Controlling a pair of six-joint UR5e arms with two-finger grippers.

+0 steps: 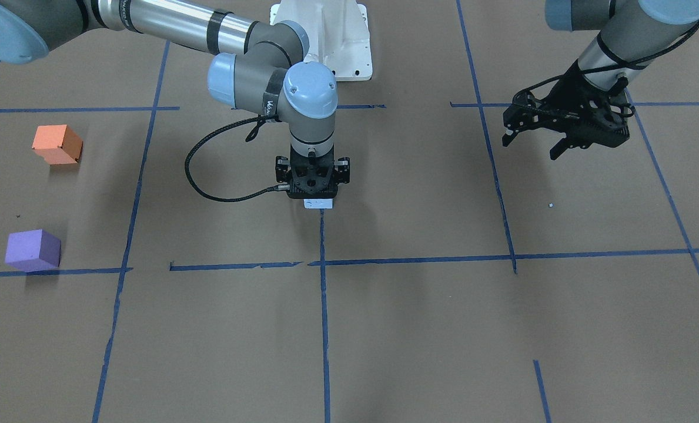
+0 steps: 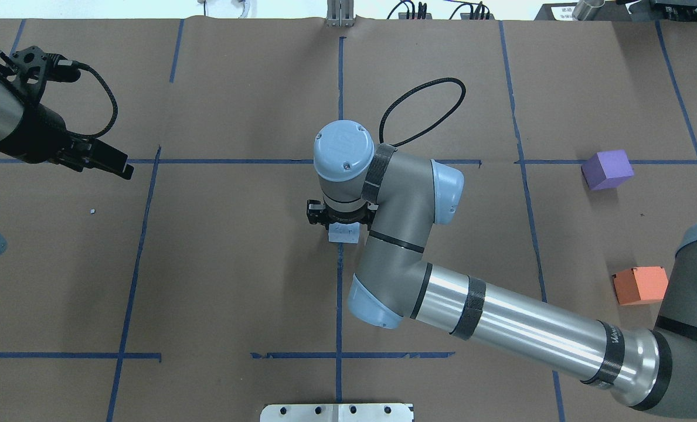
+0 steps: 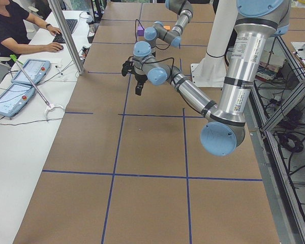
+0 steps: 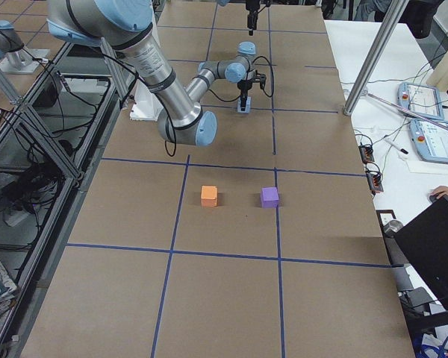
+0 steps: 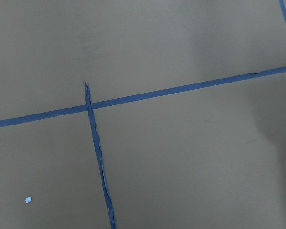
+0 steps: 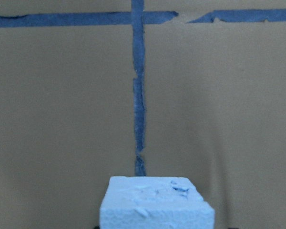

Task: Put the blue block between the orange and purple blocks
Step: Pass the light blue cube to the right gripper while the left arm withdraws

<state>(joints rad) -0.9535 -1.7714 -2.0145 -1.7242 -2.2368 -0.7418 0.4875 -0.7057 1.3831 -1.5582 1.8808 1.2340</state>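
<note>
The pale blue block (image 1: 318, 204) sits at the table's centre, on a blue tape line; it also shows in the overhead view (image 2: 343, 233) and low in the right wrist view (image 6: 156, 202). My right gripper (image 1: 313, 197) points straight down over it and is starting to close on it, with the block at table level. The orange block (image 1: 57, 144) and the purple block (image 1: 33, 249) stand apart on my right side, with a gap between them. My left gripper (image 1: 531, 144) is open and empty, hovering above the table on my left.
Blue tape lines (image 1: 324, 305) mark a grid on the brown table. A tiny white scrap (image 1: 551, 205) lies near the left gripper. The robot base (image 1: 325, 35) stands at the table's back. An operator (image 3: 15, 30) sits beyond the far edge.
</note>
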